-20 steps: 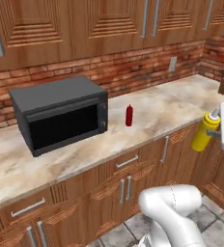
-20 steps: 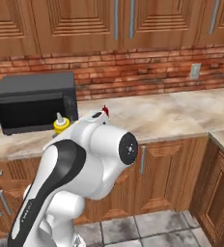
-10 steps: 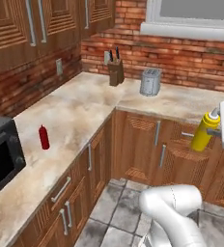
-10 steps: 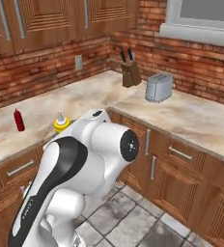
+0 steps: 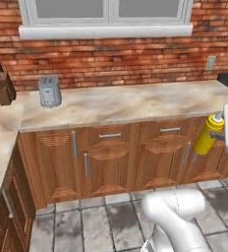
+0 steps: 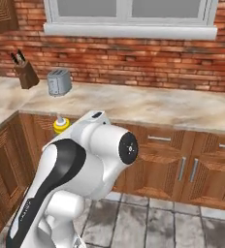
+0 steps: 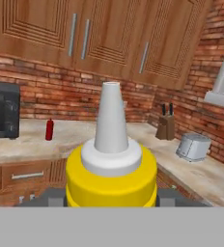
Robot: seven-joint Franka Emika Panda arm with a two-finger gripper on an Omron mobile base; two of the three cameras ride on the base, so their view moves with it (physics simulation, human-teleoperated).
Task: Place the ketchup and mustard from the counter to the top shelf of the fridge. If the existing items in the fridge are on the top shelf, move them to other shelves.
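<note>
My gripper (image 5: 218, 137) is shut on the mustard (image 5: 208, 135), a yellow squeeze bottle with a pale nozzle, held upright in the air at the right, in front of the lower cabinets. In the right base view its cap (image 6: 61, 125) peeks out behind my arm. The hand view has the mustard (image 7: 111, 169) right up close, with the dark fingertips (image 7: 174, 198) on either side of it. Behind it, the red ketchup (image 7: 49, 129) stands on the beige counter (image 7: 17, 144) beside a black microwave (image 7: 3, 116). The fridge, its shelves and the existing items are out of view.
A counter (image 5: 135, 101) runs under a window (image 5: 106, 15) on a brick wall and turns a corner at the left. A toaster (image 5: 49, 91) and a knife block (image 5: 3, 86) stand on it. Wooden cabinets (image 5: 111, 162) sit below it, and a grey tiled floor (image 5: 86, 221) lies in front.
The base has turned, so both base views swung from the microwave wall to the window wall. The microwave and ketchup slid out to the left. The mustard stays in my gripper.
</note>
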